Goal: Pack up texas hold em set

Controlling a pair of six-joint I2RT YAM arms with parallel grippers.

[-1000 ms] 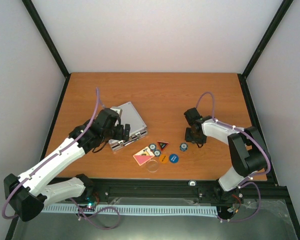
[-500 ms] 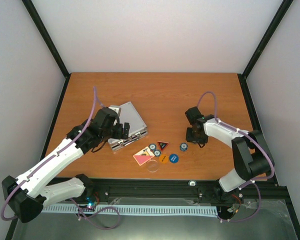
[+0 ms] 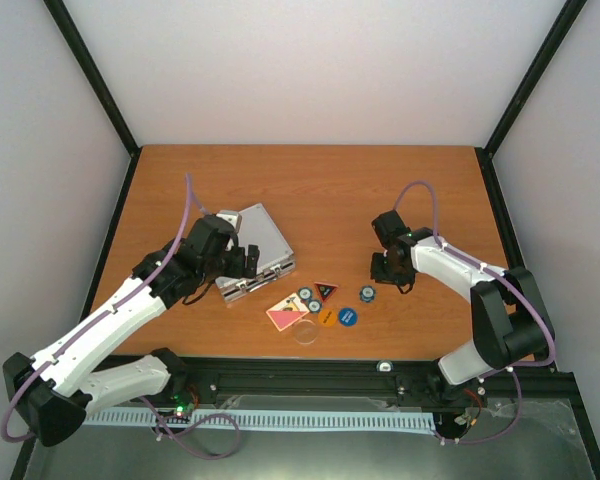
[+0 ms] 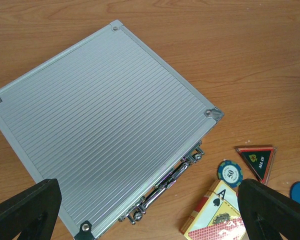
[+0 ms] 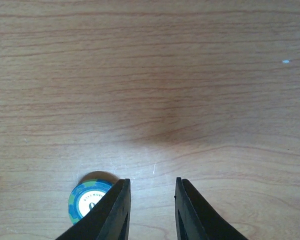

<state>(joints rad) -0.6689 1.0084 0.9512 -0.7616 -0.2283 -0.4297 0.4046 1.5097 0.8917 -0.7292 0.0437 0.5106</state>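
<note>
The silver aluminium case (image 3: 262, 240) lies closed on the wooden table, its latches and handle (image 4: 177, 176) facing the loose pieces. My left gripper (image 3: 242, 263) hovers over the case's near edge, open wide, nothing between its fingers (image 4: 150, 212). Right of the case lie a pink card deck (image 3: 284, 316), two blue-white chips (image 3: 304, 298), a red-black triangle (image 3: 326, 290), an orange disc (image 3: 323, 318), a blue disc (image 3: 348, 317) and a clear disc (image 3: 306, 332). A lone blue-white chip (image 5: 86, 201) sits just left of my right gripper (image 5: 152, 187), whose jaws stand a little apart over bare wood.
Black frame posts and grey walls enclose the table (image 3: 320, 185). A black rail (image 3: 380, 372) runs along the near edge. In the left wrist view the card deck (image 4: 216, 214), a chip (image 4: 230, 172) and the triangle (image 4: 257, 157) lie close to the case's latch side.
My right gripper's jaws have narrowed and its arm has shifted slightly beside the lone chip. The left arm has barely moved.
</note>
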